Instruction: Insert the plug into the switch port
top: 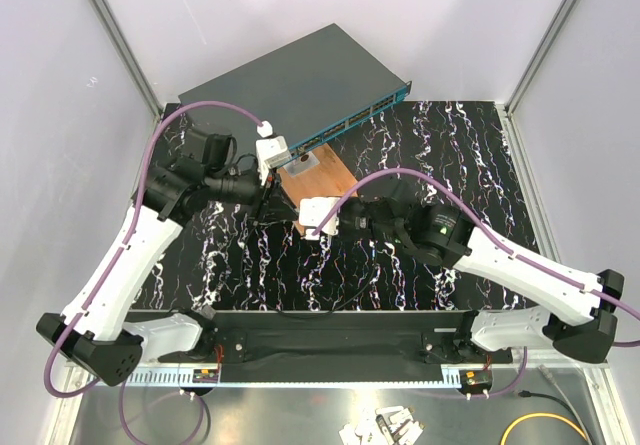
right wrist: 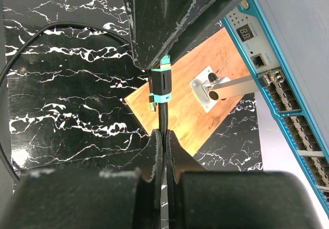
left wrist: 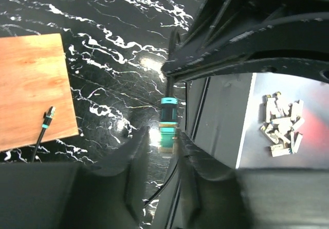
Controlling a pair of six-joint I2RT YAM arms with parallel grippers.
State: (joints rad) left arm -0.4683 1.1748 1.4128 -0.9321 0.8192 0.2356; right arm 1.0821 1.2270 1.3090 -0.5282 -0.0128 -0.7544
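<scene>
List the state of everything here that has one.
Plug: out of the switch, not yet at a port.
Black cable: pinched close behind the plug.
Right fingers: shut on that cable.
Left fingers: either side of the plug; grip unclear.
Switch ports: the plug is in none.
Spare cable end: lying loose on the wooden board.

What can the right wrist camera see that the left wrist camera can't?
Only the right wrist camera sees the big grey box with its blue row of ports, the metal plate with a peg on the board, and the right gripper shut on the black cable. Only the left wrist camera sees a heap of little pale bits on a grey metal surface. Both see the wooden board, the black marble table and the plug with its teal bands.
</scene>
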